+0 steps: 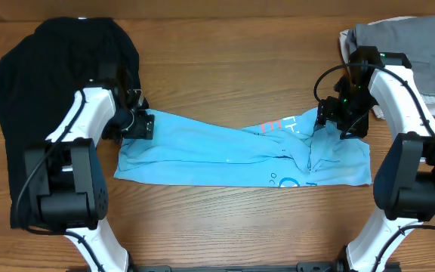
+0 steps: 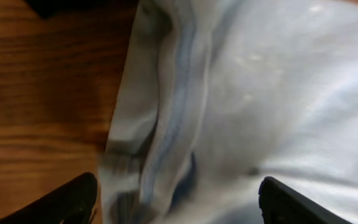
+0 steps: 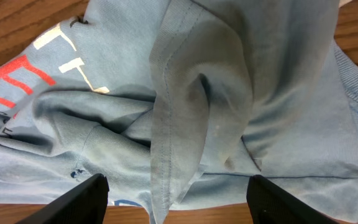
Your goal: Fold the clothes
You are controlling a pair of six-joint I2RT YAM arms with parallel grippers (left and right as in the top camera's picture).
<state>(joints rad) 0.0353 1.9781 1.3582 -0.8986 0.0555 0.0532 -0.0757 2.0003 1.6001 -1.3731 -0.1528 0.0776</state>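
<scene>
The light blue T-shirt [image 1: 225, 155] lies across the middle of the table as a long, rumpled strip, with red and white lettering [image 1: 278, 126] near its right end. My left gripper [image 1: 138, 125] is at the shirt's upper left corner. In the left wrist view its jaws [image 2: 176, 199] are wide open over a bunched hem [image 2: 179, 112]. My right gripper [image 1: 342, 121] is at the shirt's upper right corner. Its jaws [image 3: 176, 193] are partly open around a raised fold of the shirt [image 3: 197, 93]. The black shirt [image 1: 51, 83] lies in a heap at the far left.
A grey garment [image 1: 406, 49] lies in a pile at the back right corner, just behind my right arm. The black shirt runs under my left arm down the left side. Bare wooden table [image 1: 225, 219] shows in front of the blue shirt.
</scene>
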